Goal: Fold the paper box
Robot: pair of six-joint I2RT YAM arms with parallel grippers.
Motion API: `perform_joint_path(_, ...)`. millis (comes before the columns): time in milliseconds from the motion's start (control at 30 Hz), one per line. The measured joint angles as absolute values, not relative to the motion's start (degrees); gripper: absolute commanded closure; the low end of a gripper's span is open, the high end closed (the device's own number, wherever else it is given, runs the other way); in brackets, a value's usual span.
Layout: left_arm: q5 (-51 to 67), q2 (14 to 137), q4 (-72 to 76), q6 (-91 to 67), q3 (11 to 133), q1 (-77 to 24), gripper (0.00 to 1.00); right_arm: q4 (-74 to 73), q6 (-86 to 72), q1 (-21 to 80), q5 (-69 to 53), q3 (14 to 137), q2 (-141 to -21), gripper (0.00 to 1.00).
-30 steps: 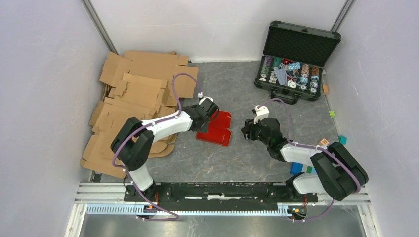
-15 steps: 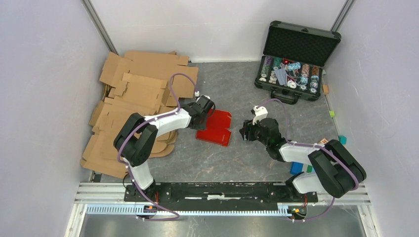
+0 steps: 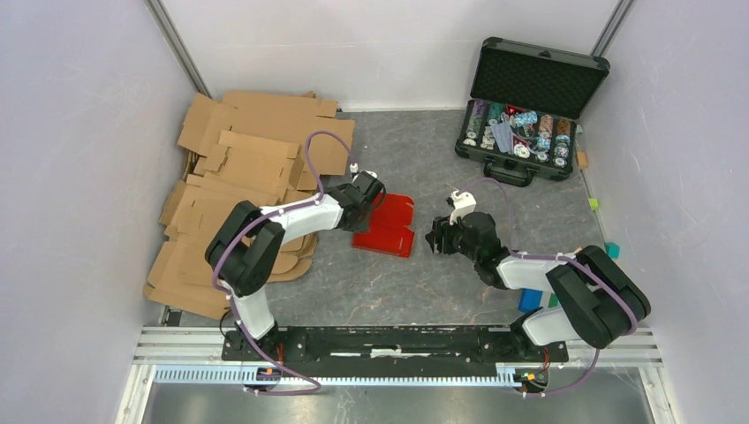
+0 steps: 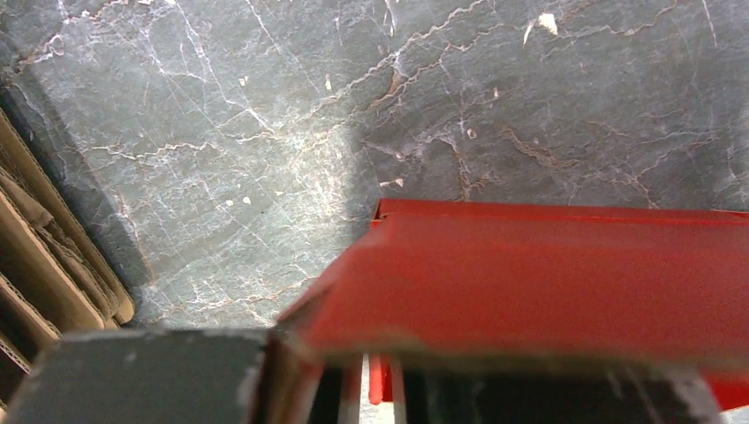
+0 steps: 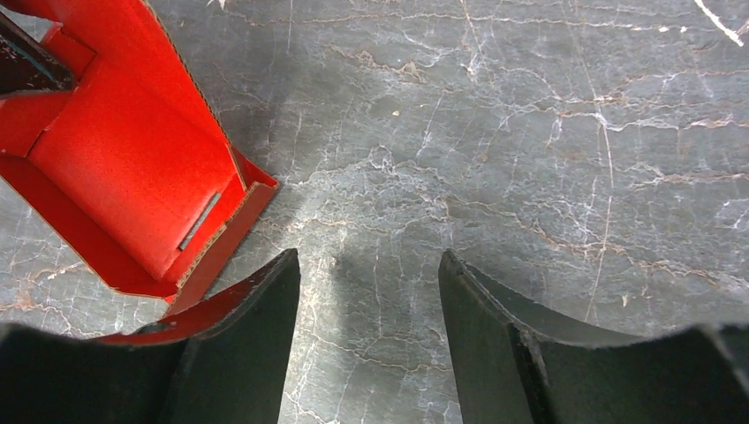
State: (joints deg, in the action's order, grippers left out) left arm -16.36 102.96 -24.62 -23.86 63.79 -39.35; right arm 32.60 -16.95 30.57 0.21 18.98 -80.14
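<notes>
The paper box (image 3: 386, 226) is bright red and partly folded, lying mid-table with its walls raised. My left gripper (image 3: 374, 196) sits at the box's far left corner. In the left wrist view a red flap (image 4: 548, 283) fills the lower frame, and a thin red edge is pinched between the fingers of the left gripper (image 4: 386, 389). My right gripper (image 3: 435, 238) hovers just right of the box, open. In the right wrist view the paper box (image 5: 124, 177) lies to the upper left, and only bare table shows between the fingers of the right gripper (image 5: 369, 265).
Brown cardboard sheets (image 3: 247, 185) are piled at the left, close behind the left arm. An open black case of poker chips (image 3: 525, 115) stands at the back right. Small coloured blocks (image 3: 530, 300) lie by the right arm's base.
The left gripper's fingers have closed in on the box's left flap, and the box has shifted slightly. The right gripper has edged a little left toward the box.
</notes>
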Motion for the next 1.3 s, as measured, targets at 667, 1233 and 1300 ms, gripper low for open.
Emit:
perform_joint_path(667, -14.4, 98.7, -21.5, -23.7, 58.7, -39.4, 0.65, 41.5, -20.7, 30.6, -9.2, 17.3, -84.8, 0.29)
perform_joint_path(1233, -13.5, 98.7, -20.1, -23.5, 58.1, -39.4, 0.76, 36.0, -20.7, 32.8, -9.3, 24.8, -88.3, 0.30)
perform_joint_path(1300, -13.8, 98.7, -20.4, -23.1, 58.1, -39.4, 0.77, 34.1, -20.1, 33.4, -8.0, 26.0, -88.4, 0.30)
